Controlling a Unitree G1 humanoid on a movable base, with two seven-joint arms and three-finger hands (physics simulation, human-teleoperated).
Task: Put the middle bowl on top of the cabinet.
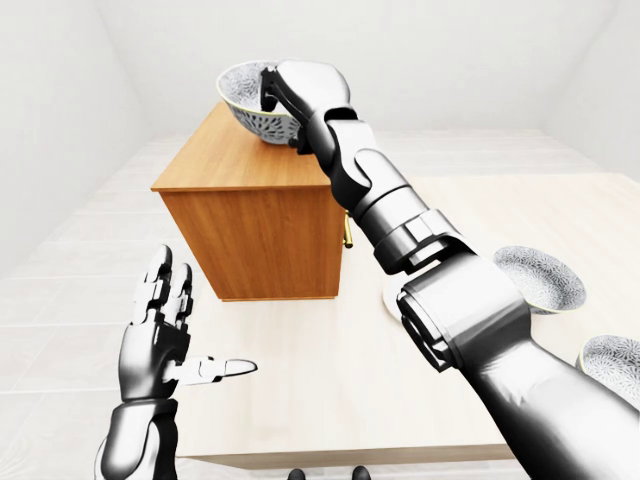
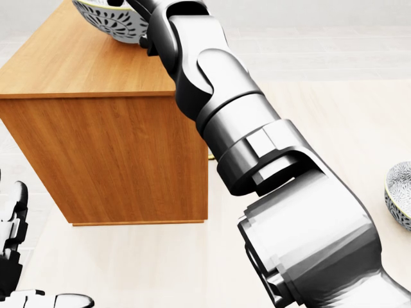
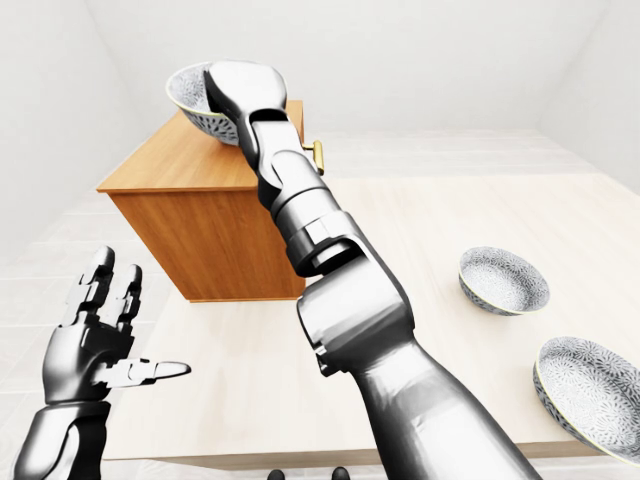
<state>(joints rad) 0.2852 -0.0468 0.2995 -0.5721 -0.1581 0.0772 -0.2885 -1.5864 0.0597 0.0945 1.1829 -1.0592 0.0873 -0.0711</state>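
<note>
Patterned grey-white ceramic, the middle bowl (image 1: 252, 100) sits over the wooden cabinet (image 1: 245, 160) top, rim gripped by the right hand (image 1: 300, 88); contact unclear, release is downward. Left hand (image 1: 160, 330) idles low, fingers spread, empty.

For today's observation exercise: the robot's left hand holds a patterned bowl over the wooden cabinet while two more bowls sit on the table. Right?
Not quite: the right hand holds the bowl over the cabinet, as the left-eye view shows. The left hand hangs open and empty. Two bowls sit on the table.
</note>
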